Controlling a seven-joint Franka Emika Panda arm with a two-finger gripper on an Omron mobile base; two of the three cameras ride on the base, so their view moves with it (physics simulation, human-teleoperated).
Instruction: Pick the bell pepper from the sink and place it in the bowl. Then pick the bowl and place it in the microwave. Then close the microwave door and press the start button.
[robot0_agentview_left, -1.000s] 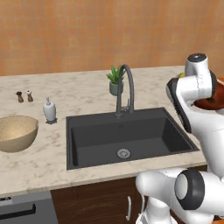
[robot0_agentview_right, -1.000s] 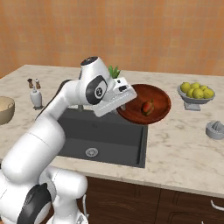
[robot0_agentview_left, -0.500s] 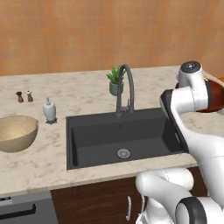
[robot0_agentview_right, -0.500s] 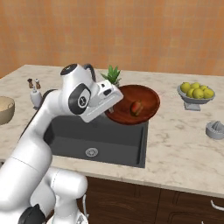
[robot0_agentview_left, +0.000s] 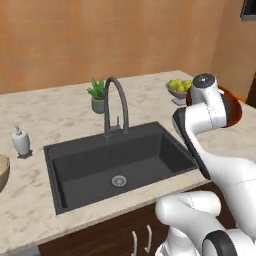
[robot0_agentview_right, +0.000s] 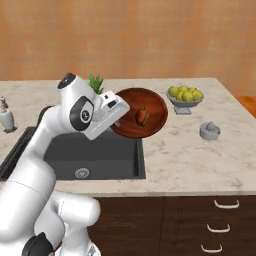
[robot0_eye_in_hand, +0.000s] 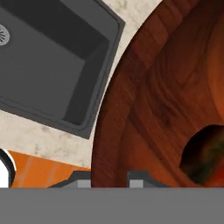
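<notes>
Bowl (robot0_agentview_right: 142, 120) sits in the middle of the frame, above the surface (robot0_agentview_right: 200, 155), with the pepper (robot0_agentview_right: 142, 116) inside. Hand (robot0_eye_in_hand: 109, 177) is clamped on the bowl's rim. Keep it level and go slow, so the pepper does not roll out.

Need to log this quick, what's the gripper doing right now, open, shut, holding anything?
Gripper: shut on the rim of the bowl, which it holds up above the counter with the bell pepper inside.
</notes>
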